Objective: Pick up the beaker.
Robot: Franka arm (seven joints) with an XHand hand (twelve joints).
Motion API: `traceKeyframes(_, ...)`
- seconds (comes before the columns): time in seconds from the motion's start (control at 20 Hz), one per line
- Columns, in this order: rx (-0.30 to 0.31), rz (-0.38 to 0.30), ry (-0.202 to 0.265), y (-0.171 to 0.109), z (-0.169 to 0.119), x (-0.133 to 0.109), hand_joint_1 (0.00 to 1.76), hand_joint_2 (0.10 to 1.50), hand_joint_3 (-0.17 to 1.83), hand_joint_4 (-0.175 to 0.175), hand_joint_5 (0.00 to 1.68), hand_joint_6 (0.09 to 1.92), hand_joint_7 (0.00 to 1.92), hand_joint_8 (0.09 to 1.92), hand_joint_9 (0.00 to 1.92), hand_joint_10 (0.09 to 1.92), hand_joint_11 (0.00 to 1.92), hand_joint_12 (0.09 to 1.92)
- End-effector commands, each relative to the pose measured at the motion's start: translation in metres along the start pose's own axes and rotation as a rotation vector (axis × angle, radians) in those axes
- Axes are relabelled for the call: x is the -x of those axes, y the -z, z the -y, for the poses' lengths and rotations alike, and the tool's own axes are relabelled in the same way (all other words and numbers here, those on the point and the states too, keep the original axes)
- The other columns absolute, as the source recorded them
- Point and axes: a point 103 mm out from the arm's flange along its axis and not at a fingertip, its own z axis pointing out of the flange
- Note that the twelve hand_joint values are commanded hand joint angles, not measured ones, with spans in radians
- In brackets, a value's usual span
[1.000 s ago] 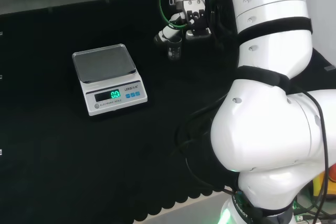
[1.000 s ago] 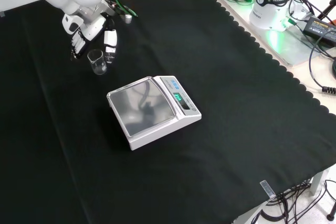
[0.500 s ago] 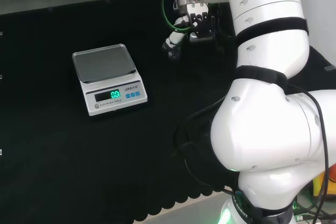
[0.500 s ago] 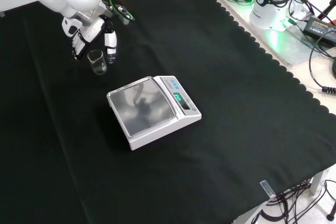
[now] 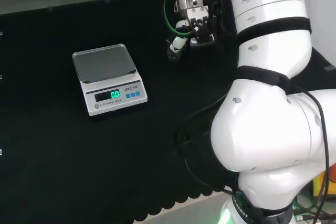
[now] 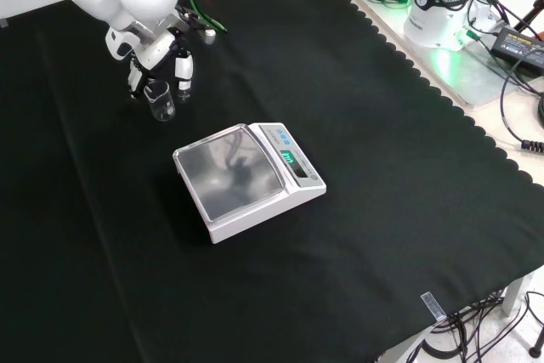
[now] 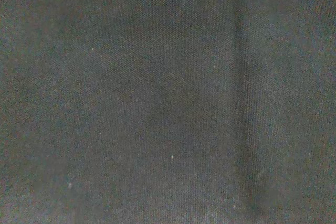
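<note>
scale [image 6: 248, 180] mid-cloth, unchanged | beaker [image 6: 158, 99] upright beyond it, same spot | hand [image 6: 157, 70] has closed in since a second ago, fingers now either side of beaker; contact cannot be told, grasp likely imminent | black cloth [image 6: 357, 235], cables far right

Black cloth [image 6: 382, 167]: bare and open across the right and lower parts of the front view, and to the left of the scale.

Digital scale [image 6: 246, 180]: the one obstacle on the cloth, set near the middle of the front view, below and to the right of the beaker [image 6: 158, 99].

Gap between scale and beaker: open cloth is seen there.

Hand [image 6: 157, 61]: at the beaker, fingers on either side of it, in the front view.

Cloth's right edge: bordered by cables and the arm's base [image 6: 438, 6].
</note>
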Motion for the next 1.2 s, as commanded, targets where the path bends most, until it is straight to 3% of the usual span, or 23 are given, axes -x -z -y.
traceKeyframes(0.05,0.126,0.046,-0.044,0.006,-0.003,-0.010,0.74,0.88,0.24,-0.161,0.58,0.09,0.69,0.68,1.00,0.53,0.87,1.10)
traceKeyframes(0.3,0.181,0.049,-0.061,0.007,-0.004,-0.018,0.80,0.83,0.36,-0.175,0.71,0.10,0.87,0.66,1.23,0.39,1.10,0.93)
traceKeyframes(0.55,0.162,0.055,-0.057,0.013,-0.004,-0.023,0.84,0.81,0.41,-0.175,0.83,0.24,0.98,0.63,1.37,0.30,1.24,0.83)
traceKeyframes(0.8,0.157,0.049,-0.054,0.017,-0.004,-0.024,0.86,0.81,0.43,-0.175,0.84,0.43,1.05,0.62,1.46,0.22,1.31,0.78)
traceKeyframes(1.2,0.129,0.089,-0.052,0.043,0.003,-0.034,0.90,0.82,0.44,-0.175,0.90,0.52,1.12,0.61,1.53,0.20,1.37,0.74)
